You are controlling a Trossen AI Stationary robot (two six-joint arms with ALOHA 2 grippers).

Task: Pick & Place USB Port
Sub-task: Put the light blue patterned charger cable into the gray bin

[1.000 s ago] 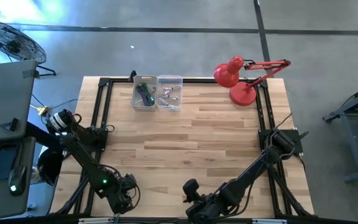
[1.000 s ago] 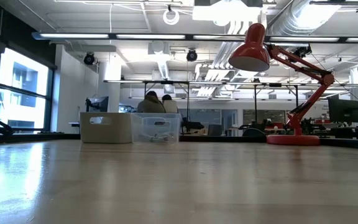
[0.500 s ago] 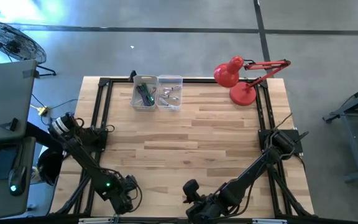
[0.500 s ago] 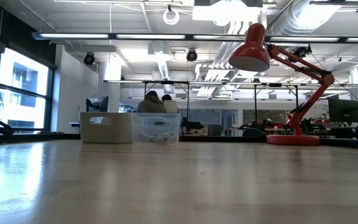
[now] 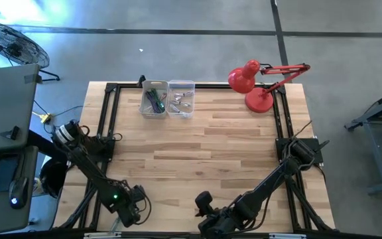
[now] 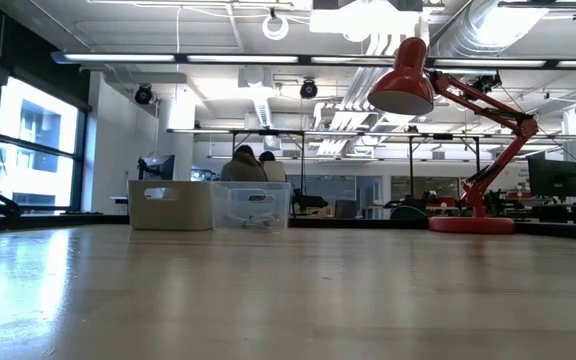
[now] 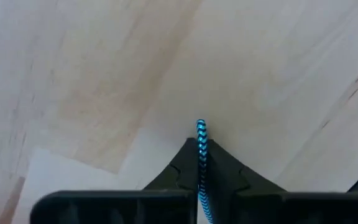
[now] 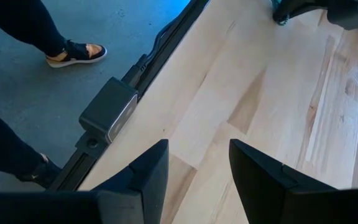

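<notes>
A blue braided cable (image 7: pixel 201 132) shows in the left wrist view, caught between the fingers of my left gripper (image 7: pixel 200 155), which is shut on it. That gripper (image 5: pixel 128 210) is low over the table's near left corner. No USB plug or port on the cable is in view. My right gripper (image 8: pixel 194 165) stands open over the near edge (image 5: pixel 207 216) near the middle, with only bare wood between its fingers. My left gripper pinches the blue braided cable between its two fingertips. The cable runs along the fingers, and a short end (image 7: pixel 200 126) sticks out past the tips toward the wood. The fingers point down at the table. Whether that end touches the table, I cannot tell.
Two small bins stand at the far edge, one (image 5: pixel 154 99) with green cables and a clear one (image 5: pixel 181 98) with small parts. A red desk lamp (image 5: pixel 257 83) stands at the far right. A pale plank of the table top shows beside the left gripper. A person's feet (image 8: pixel 73 53) show beyond the table.
My left arm has shifted slightly at the near left corner; its upper joint sits a little lower in the high view than a second ago. The earlier views do not show the gap between its fingers.
</notes>
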